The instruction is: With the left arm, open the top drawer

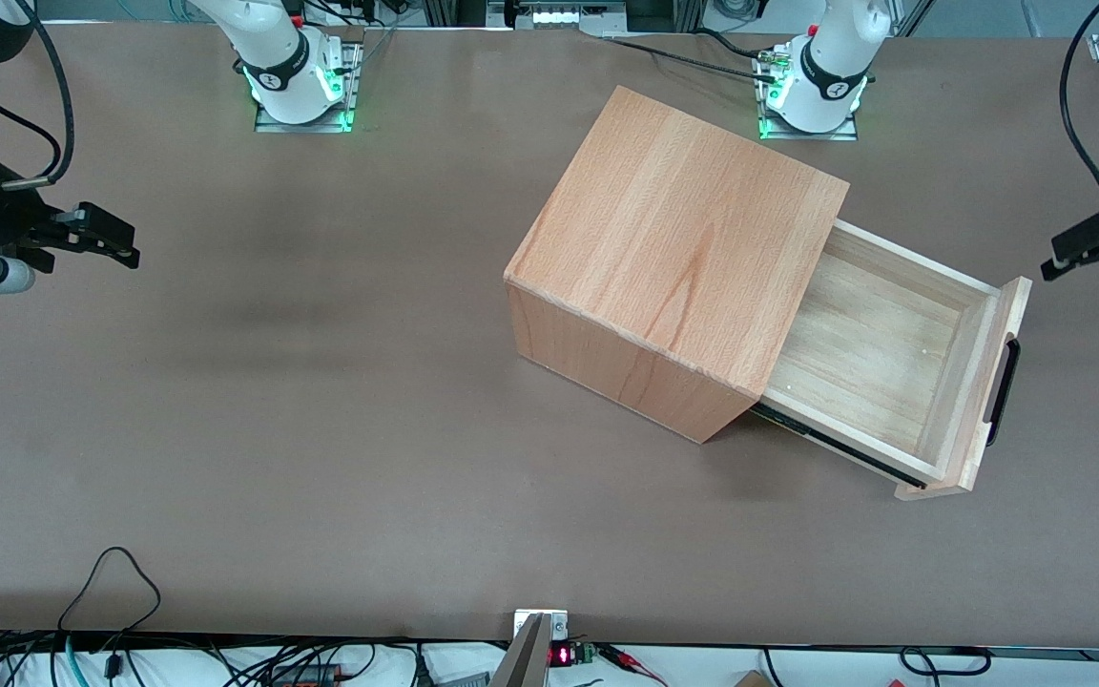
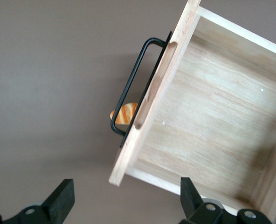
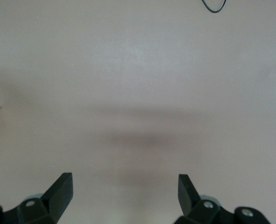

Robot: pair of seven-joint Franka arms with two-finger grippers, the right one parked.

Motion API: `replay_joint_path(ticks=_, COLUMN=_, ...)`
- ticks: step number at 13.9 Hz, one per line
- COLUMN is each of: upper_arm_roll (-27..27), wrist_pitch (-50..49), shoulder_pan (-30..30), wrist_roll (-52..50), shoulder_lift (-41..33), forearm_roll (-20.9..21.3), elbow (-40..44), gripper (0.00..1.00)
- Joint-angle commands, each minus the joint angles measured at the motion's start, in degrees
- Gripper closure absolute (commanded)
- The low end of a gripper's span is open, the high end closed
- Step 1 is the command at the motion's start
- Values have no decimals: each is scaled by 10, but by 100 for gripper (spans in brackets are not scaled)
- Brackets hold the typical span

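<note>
The top drawer [image 1: 879, 348] stands pulled far out of the beech-wood casing [image 1: 678, 234], with its paler inside bare. Its black bar handle [image 1: 1001, 391] is on the front panel, facing the working arm's end of the table. The left arm's gripper [image 1: 1088, 267] hangs open and empty above the table in front of that panel, apart from the handle. In the left wrist view the gripper [image 2: 126, 184] is open above the corner of the drawer [image 2: 208, 107], clear of the handle [image 2: 133, 84].
A small orange-brown striped thing [image 2: 125, 113] shows under the handle. The brown table [image 1: 321, 382] stretches toward the parked arm's end. The working arm's base [image 1: 826, 81] stands farther from the front camera than the casing. Cables [image 1: 111, 592] lie at the table's near edge.
</note>
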Motion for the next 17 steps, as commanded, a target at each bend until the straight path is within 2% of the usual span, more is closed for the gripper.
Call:
replay_joint_path(ticks=1, upper_arm_roll=-3, wrist_pitch=-30, shoulder_pan=-1, wrist_roll=-32, shoulder_lift=-18, forearm_roll=19, elbow=-2, gripper=0)
replay_joint_path(ticks=4, upper_arm_roll=-8, wrist_pitch=-91, shoulder_pan=-1, wrist_roll=-96, shoulder_lift=-23, forearm_roll=20, elbow=27, gripper=0)
replay_joint_path(ticks=9, upper_arm_roll=-39, wrist_pitch=-132, shoulder_pan=-1, wrist_roll=-163, shoulder_lift=-32, forearm_roll=43, elbow=42, gripper=0)
replay_joint_path(ticks=17, upper_arm_roll=-62, wrist_pitch=-162, shoulder_pan=0, wrist_roll=-207, shoulder_lift=-41, forearm_roll=47, elbow=69, gripper=0)
